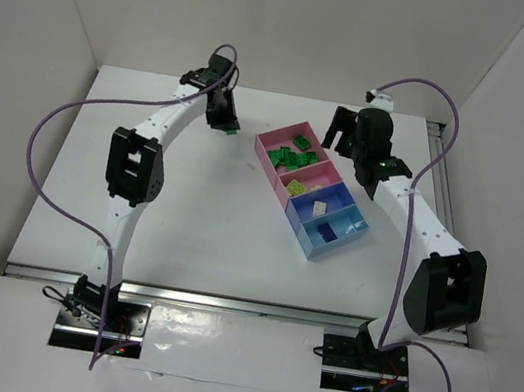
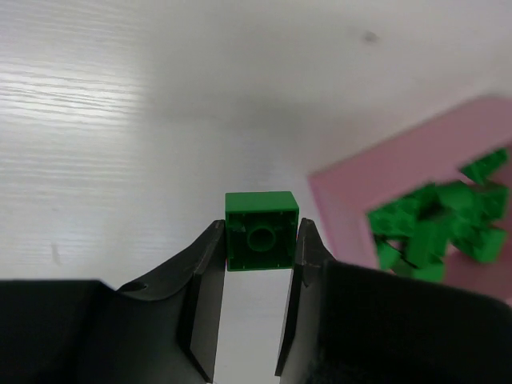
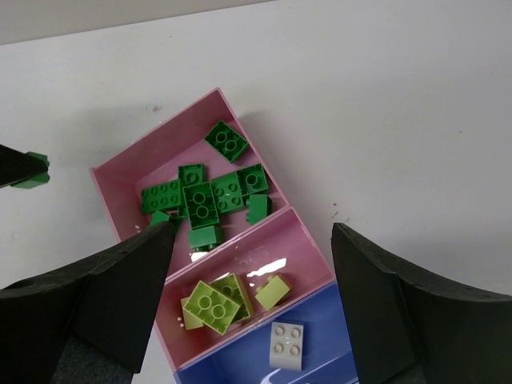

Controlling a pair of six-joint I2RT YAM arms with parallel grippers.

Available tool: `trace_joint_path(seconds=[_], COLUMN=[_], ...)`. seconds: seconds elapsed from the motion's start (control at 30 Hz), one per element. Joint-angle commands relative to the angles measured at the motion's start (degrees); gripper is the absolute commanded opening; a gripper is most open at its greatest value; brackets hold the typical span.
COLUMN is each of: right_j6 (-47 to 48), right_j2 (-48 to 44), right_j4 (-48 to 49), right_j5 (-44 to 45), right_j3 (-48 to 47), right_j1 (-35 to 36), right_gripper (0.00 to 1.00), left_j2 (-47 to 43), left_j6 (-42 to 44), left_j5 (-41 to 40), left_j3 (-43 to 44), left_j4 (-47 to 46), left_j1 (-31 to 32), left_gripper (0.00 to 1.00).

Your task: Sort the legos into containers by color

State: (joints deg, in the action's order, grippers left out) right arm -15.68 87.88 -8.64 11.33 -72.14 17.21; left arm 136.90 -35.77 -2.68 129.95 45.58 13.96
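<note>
My left gripper [image 2: 260,234] is shut on a dark green lego [image 2: 261,230] and holds it above the white table, left of the far pink bin [image 2: 376,172]. From above, this gripper [image 1: 225,116] is left of the row of containers [image 1: 278,134]. The far pink bin [image 3: 156,152] holds several dark green legos [image 3: 204,196]. The second pink bin [image 3: 300,244] holds lime legos [image 3: 214,302]. A cream lego [image 3: 286,346] lies in the blue bin [image 3: 240,362]. A dark blue lego [image 1: 329,232] lies in the light blue bin [image 1: 348,240]. My right gripper [image 3: 254,228] is open and empty above the pink bins.
The white table [image 1: 189,204] is enclosed by white walls at the back and sides. A metal rail [image 1: 443,177] runs along the table's right edge. A purple cable [image 1: 45,132] loops off the left arm.
</note>
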Motion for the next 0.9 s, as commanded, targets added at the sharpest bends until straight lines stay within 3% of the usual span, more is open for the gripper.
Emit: trace_joint_path(seconds=[0.0, 0.23, 0.3, 0.33, 0.37, 0.4, 0.5, 0.6, 0.73, 0.87], right_j6=[-1.02, -1.63, -1.63, -1.63, -1.63, -1.63, -2.15, -3.47, -7.25, -11.73], right_j2=[-2.36, -7.19, -8.15, -8.68, -9.64, -9.65, -10.97, -11.5, -10.8, -10.27], right_j4=[-0.76, -1.64, -2.25, -2.25, -2.86, -3.48, -5.41, -7.87, -14.54, -21.23], right_j5=[1.41, 1.41, 1.94, 2.63, 2.64, 2.64, 4.04, 6.93, 14.58, 23.19], right_j3=[-1.51, -0.11, 0.42, 1.12, 1.82, 1.83, 2.35, 2.35, 0.33, -0.46], right_j1=[-0.34, -0.34, -0.34, -0.34, -0.34, -0.34, -0.86, -0.86, -0.86, -0.86], right_gripper=[0.87, 0.87, 0.87, 0.87, 0.87, 0.87, 0.88, 1.0, 1.0, 1.0], left_j2=[-4.8, 0.2, 1.26, 1.79, 1.79, 1.79, -1.1, -6.53, -16.62, -29.03], left_j6=[2.19, -0.96, -1.76, -1.76, -2.28, -2.29, -2.29, -0.98, 2.71, 6.85], left_j5=[4.33, 9.61, 10.49, 11.11, 12.68, 13.39, 13.4, 11.74, 8.48, 7.34], left_j3=[1.26, 8.55, 10.05, 10.58, 11.2, 11.2, 9.8, 7.69, 2.87, -10.63], left_j4=[-1.2, -1.2, -1.73, -1.73, -2.51, -2.52, -3.04, -3.04, -3.74, -6.82], left_j1=[3.88, 8.1, 8.8, 9.42, 9.42, 9.42, 9.42, 9.42, 9.42, 8.03], left_gripper=[0.24, 0.26, 0.31, 0.4, 0.97, 1.0, 1.0, 1.0, 1.0, 1.0])
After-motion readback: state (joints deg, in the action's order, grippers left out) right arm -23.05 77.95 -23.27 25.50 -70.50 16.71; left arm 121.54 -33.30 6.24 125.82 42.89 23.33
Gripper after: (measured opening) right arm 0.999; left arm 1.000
